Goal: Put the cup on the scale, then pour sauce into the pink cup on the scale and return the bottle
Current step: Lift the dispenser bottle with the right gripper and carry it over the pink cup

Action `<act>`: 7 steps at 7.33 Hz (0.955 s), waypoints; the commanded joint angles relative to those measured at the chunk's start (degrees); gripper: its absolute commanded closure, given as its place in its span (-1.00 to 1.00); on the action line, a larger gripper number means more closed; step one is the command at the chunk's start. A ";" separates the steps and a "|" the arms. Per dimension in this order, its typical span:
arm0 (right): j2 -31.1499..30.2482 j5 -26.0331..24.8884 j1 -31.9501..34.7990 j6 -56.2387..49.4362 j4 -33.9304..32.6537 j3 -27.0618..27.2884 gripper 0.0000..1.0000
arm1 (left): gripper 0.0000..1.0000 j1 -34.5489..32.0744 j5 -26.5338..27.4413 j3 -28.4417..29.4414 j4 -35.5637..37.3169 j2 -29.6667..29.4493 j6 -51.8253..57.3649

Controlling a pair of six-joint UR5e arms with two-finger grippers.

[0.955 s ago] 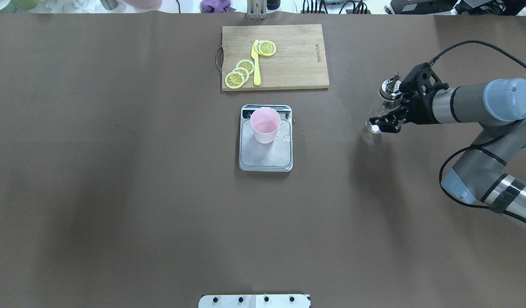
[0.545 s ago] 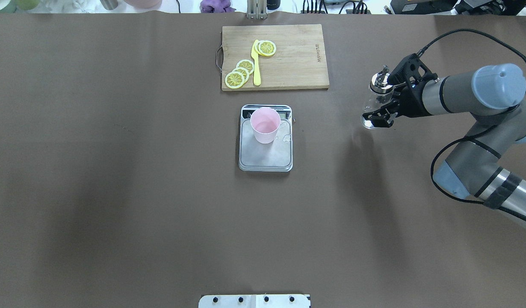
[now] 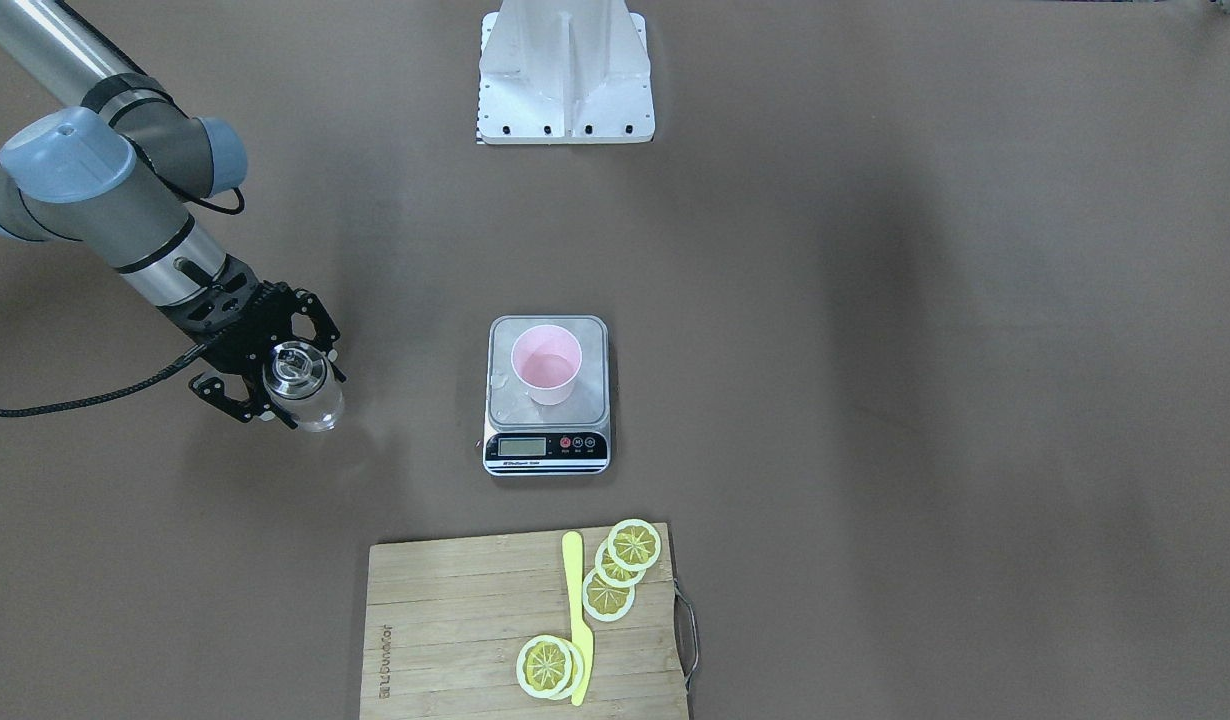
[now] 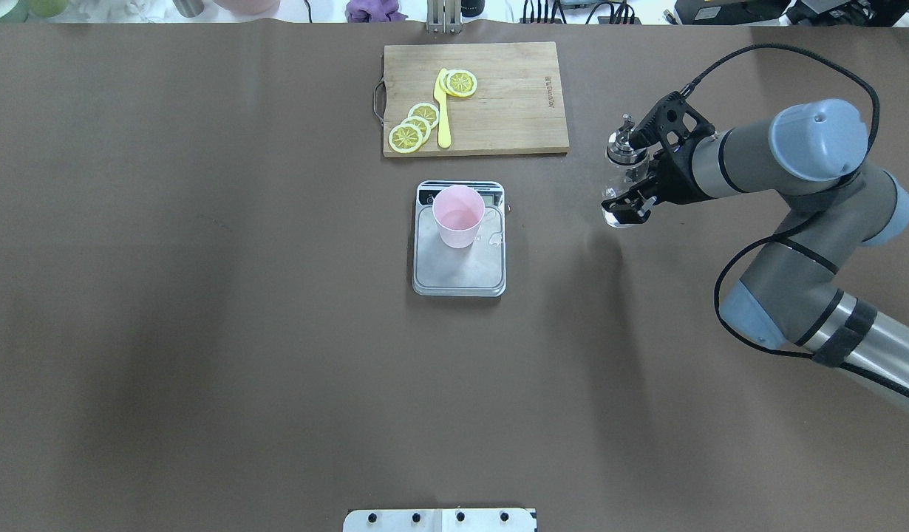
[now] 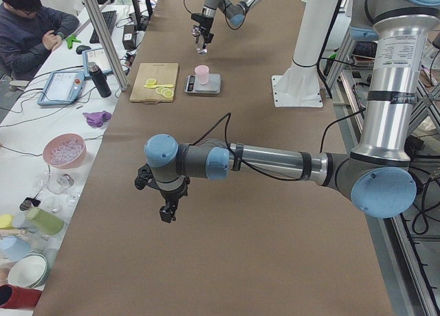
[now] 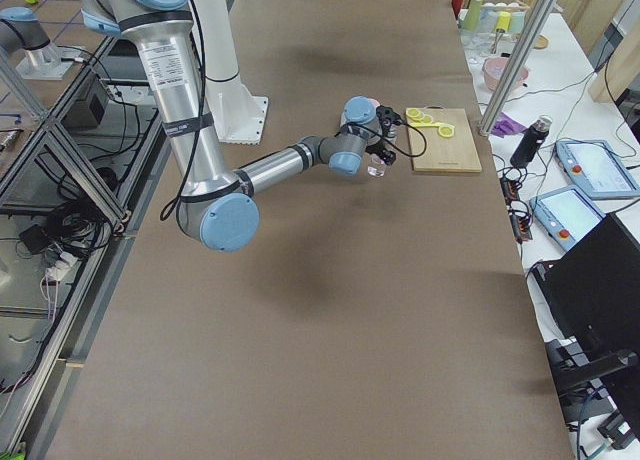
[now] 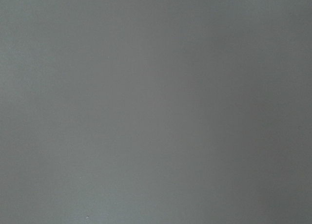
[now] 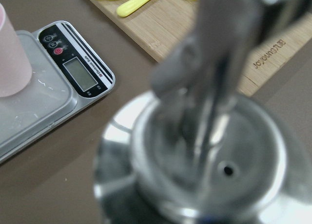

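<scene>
The pale pink cup (image 4: 459, 216) stands upright on the silver scale (image 4: 459, 277), near its display end; both also show in the front view, the cup (image 3: 546, 365) on the scale (image 3: 547, 447). My right gripper (image 4: 629, 204) is shut on the clear glass bottle (image 4: 624, 171), whose metal cap points up, held above the table to the right of the scale. In the front view the gripper (image 3: 278, 373) wraps the bottle (image 3: 313, 403). The cap (image 8: 204, 160) fills the right wrist view. My left gripper (image 5: 166, 207) hangs over bare table; I cannot tell its state.
A wooden cutting board (image 4: 513, 103) with lemon slices (image 4: 414, 127) and a yellow knife (image 4: 443, 111) lies beyond the scale. The robot's white base (image 3: 565, 75) stands at the near edge. Clutter and a seated person (image 5: 31, 20) line the far side.
My right arm has carried the bottle to the left and a little up, closer to the scale. The cup and scale have not moved.
</scene>
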 commanded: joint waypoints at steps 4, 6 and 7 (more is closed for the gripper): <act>6.14 -18.23 -7.77 -11.88 -31.22 10.15 1.00 | -0.98 -0.09 0.00 0.05 0.09 1.72 0.00; 10.47 -19.72 -8.65 -13.58 -41.45 10.23 1.00 | -0.98 -0.09 0.00 0.05 0.09 2.42 0.00; 12.66 -24.08 -10.31 -13.50 -46.27 10.15 1.00 | -0.98 -0.17 0.00 0.05 0.09 2.42 0.00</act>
